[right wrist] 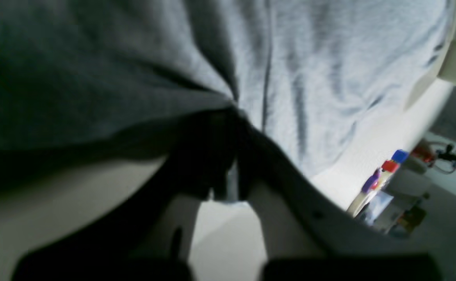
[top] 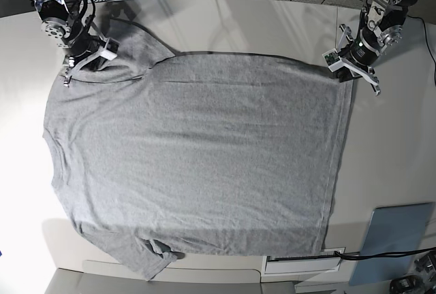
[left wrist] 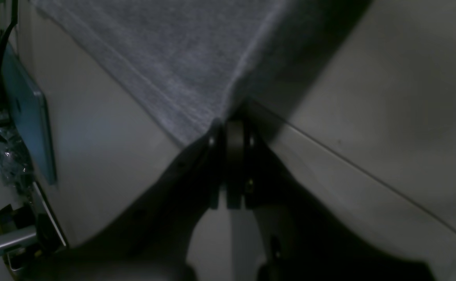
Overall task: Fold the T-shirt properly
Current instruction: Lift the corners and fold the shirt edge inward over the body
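Two black grippers pinch corners of a heather-grey cotton T-shirt [top: 197, 158] spread flat across a pale matte table [top: 388, 144]: left gripper [top: 343, 69] upper right, right gripper [top: 87, 64] upper left.

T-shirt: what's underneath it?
The T-shirt lies spread on the pale table, which shows all around it. Anything beneath the cloth is covered and cannot be seen.

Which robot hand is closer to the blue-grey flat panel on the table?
Left. The left gripper grips the T-shirt hem corner, on the panel's side of the table. The right gripper pinches the shoulder at the opposite end.
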